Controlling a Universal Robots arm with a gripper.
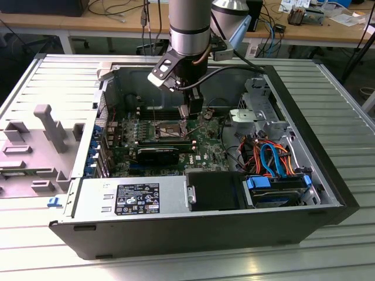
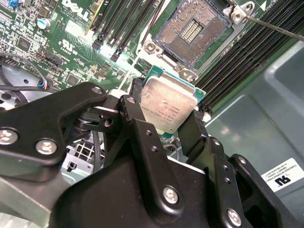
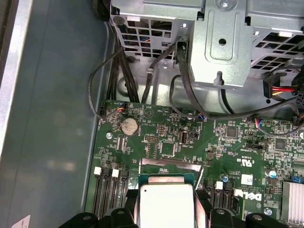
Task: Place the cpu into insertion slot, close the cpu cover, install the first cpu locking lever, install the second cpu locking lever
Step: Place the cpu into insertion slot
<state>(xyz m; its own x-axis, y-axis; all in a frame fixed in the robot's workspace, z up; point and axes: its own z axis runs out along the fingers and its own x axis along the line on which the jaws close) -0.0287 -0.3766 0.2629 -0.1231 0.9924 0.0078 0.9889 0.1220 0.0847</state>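
Observation:
My gripper [image 2: 165,118] is shut on the cpu [image 2: 168,102], a silvery square chip with a green edge, pinched between two black fingers [image 2: 135,111]. In the first wrist view the cpu [image 3: 166,202] hangs above the green motherboard. The insertion slot [image 2: 192,31] lies open just beyond the chip, its gold-brown contact field bare. In the exterior view the gripper [image 1: 186,114] hovers at the right edge of the insertion slot [image 1: 169,127]. A thin grey metal strip [image 3: 171,162] shows past the chip; I cannot tell whether it is the cpu cover. A thin lever rod [image 2: 278,27] runs beside the socket.
The open computer case [image 1: 328,175] lies on a slatted metal table. Black memory slots [image 2: 128,23] flank the socket. The grey drive cage [image 3: 223,42] with black cables, a power supply [image 1: 135,196] and blue and orange cables [image 1: 272,158] crowd the case.

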